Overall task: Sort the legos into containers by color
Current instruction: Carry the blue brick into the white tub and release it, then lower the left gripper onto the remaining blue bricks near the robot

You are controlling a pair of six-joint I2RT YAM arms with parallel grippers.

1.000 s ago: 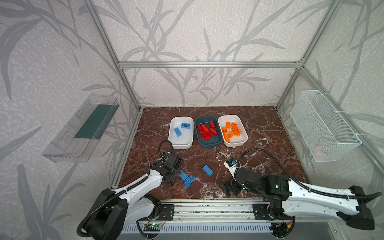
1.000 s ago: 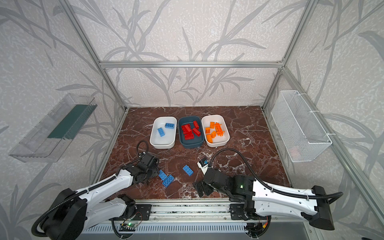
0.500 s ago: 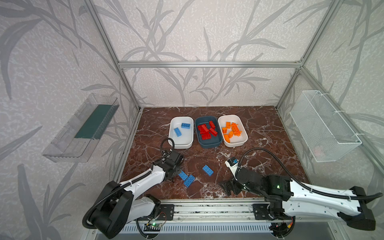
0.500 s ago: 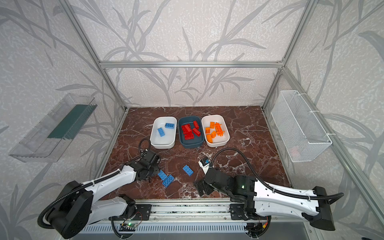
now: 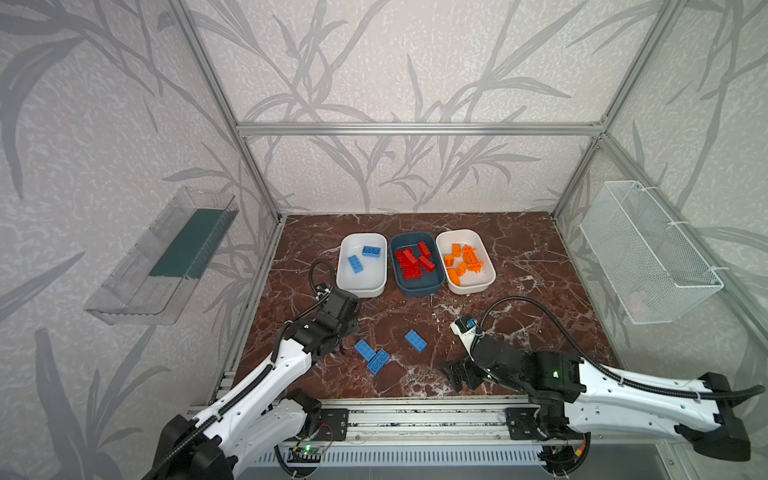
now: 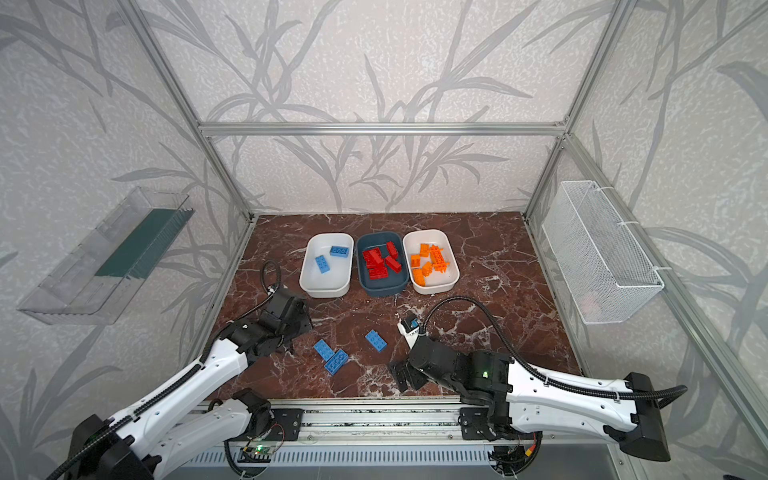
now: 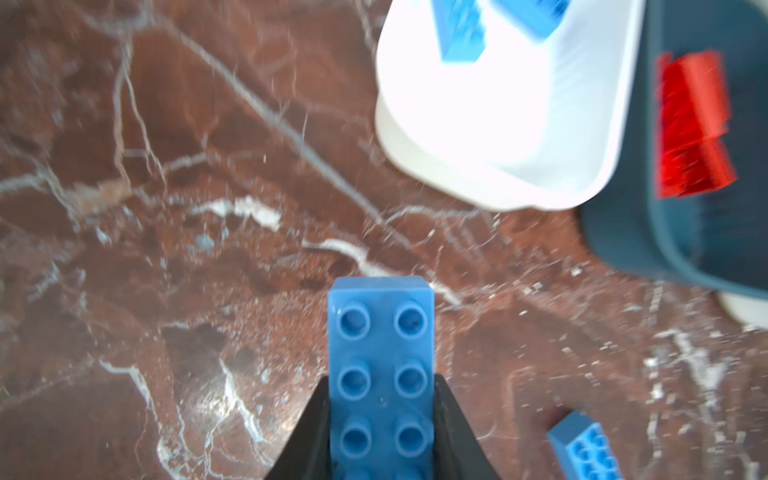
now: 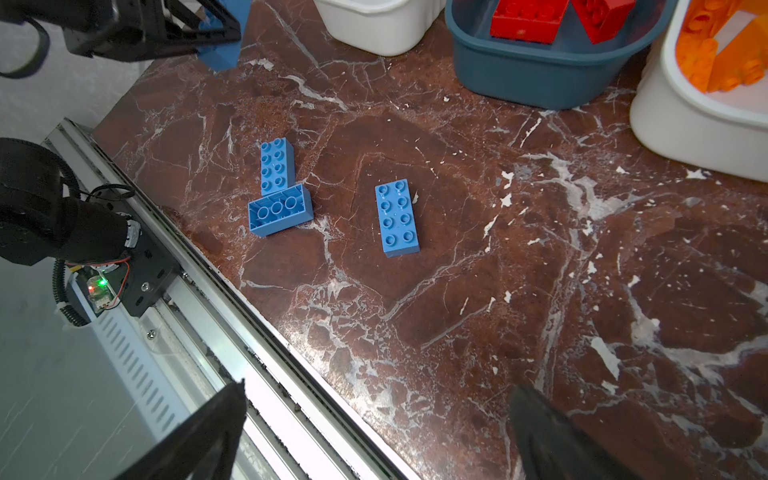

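Left gripper (image 7: 381, 409) is clamping a blue brick (image 7: 381, 332) by its long sides, studs facing the wrist camera, near the white tub (image 7: 415, 162) of blue pieces (image 7: 461, 33), its arm reaching low and forward over the marble floor (image 7: 166, 249). Right gripper (image 8: 378, 386) is gaping wide, empty, beside the front rail (image 8: 208, 291); three loose blue bricks (image 8: 397, 218) are lying between the arms.

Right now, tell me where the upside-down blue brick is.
In both top views the upside-down blue brick lies on the marble tabletop near the front rail, left of centre, touching a studs-up blue brick.
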